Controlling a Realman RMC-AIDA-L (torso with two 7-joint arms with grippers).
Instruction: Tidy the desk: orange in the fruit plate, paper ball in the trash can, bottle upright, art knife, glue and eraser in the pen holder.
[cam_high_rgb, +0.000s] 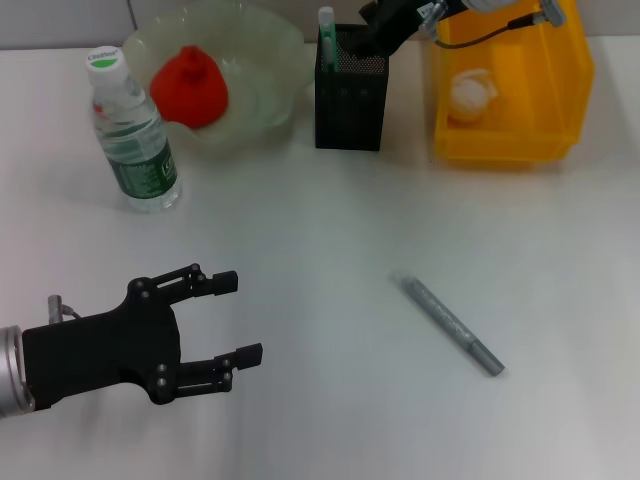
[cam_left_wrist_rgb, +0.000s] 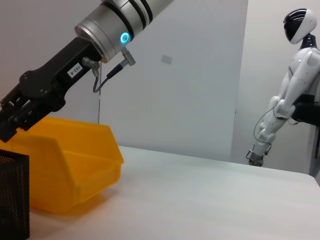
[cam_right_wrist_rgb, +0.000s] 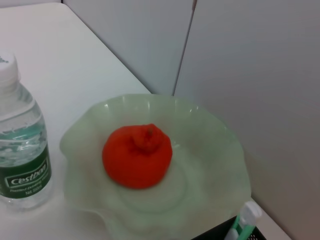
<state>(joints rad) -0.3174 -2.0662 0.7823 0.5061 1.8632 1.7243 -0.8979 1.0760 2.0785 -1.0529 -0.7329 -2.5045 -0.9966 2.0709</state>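
The orange (cam_high_rgb: 190, 88) (cam_right_wrist_rgb: 137, 156) lies in the pale-green fruit plate (cam_high_rgb: 265, 45) (cam_right_wrist_rgb: 220, 165). To its left the bottle (cam_high_rgb: 132, 135) (cam_right_wrist_rgb: 22, 150) stands upright. A white paper ball (cam_high_rgb: 471, 93) rests inside the yellow trash can (cam_high_rgb: 510, 140) (cam_left_wrist_rgb: 75, 165). The black mesh pen holder (cam_high_rgb: 350, 95) (cam_left_wrist_rgb: 14, 195) holds a green-and-white glue stick (cam_high_rgb: 326, 35) (cam_right_wrist_rgb: 244, 222). My right gripper (cam_high_rgb: 372, 42) (cam_left_wrist_rgb: 10, 122) hovers just above the holder's top. The grey art knife (cam_high_rgb: 450, 325) lies on the table at centre right. My left gripper (cam_high_rgb: 242, 318) hovers open at front left, holding nothing. The eraser is out of view.
The pen holder sits between the fruit plate and the trash can along the back edge. A grey wall runs right behind them. A white humanoid figure (cam_left_wrist_rgb: 290, 85) stands beyond the table's far side.
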